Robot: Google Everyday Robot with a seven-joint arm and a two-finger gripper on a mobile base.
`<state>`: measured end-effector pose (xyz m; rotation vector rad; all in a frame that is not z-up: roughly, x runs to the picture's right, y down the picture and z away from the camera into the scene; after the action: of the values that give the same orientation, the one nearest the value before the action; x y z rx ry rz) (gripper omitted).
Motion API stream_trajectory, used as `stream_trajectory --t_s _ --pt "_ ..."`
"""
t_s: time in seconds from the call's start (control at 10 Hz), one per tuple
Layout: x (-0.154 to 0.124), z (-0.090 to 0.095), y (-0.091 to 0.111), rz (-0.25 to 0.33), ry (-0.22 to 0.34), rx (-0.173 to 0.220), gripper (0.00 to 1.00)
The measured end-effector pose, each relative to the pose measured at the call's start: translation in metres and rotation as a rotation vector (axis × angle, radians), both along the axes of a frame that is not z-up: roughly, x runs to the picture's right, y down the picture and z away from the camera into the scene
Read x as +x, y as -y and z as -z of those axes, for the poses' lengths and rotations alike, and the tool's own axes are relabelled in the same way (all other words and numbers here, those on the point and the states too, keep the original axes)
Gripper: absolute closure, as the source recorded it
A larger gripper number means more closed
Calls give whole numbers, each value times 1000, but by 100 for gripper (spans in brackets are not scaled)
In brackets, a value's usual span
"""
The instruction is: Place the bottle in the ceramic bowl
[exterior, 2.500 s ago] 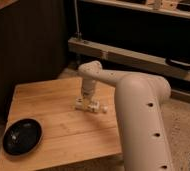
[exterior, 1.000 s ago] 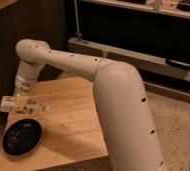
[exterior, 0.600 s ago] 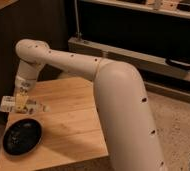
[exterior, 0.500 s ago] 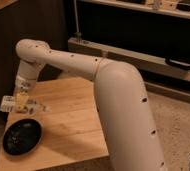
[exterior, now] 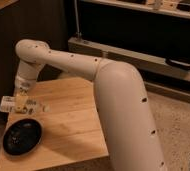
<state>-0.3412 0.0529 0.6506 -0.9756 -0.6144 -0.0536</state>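
Camera view: one frame, looking down along the robot's arm [exterior: 115, 95] onto a small wooden table [exterior: 73, 117].

- Landmark: the ceramic bowl [exterior: 22, 136], black and glossy, sits on the table at its near left corner. Nothing shows inside it.
- The gripper [exterior: 22, 104] hangs just beyond the bowl's far rim, pointing down, well above the tabletop.
- Claw state: closed tight across the middle of the bottle [exterior: 7, 103], which it has hold of. The bottle lies crosswise in the grip. Its white labelled end sticks out on the bowl's left side and its other end on the right.
- Bottle position: behind the bowl's far rim, outside the bowl, near but apart from it. Its underside clears the wood.
- The arm runs from the gripper up over a rounded joint behind the bowl, then sweeps right and toward the camera, widening to a thick white link.
- Right of the bowl: bare wood planks.
- Well beyond the bowl, behind the table: dark shelving [exterior: 138, 30] with a pale ledge.
- Far right of the bowl, off the table: speckled floor [exterior: 180, 125].
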Motion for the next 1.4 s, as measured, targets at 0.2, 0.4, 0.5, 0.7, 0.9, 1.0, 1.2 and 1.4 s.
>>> stream_trajectory --t_s 0.2,0.4,0.5,0.7,0.9,1.0,1.2,1.4 --pt "-17 13 -8 -2 40 17 100" --pt "-35 25 -19 7 73 22 100" --pt "-41 28 -23 7 84 21 100" --pt "-51 31 -34 2 104 12 100" --pt "-60 29 -54 10 121 -11 100" --pt "-65 29 -63 20 130 -18 100" --pt "-78 34 -79 54 148 -15 100" --pt "-82 35 -89 77 159 -10 100"
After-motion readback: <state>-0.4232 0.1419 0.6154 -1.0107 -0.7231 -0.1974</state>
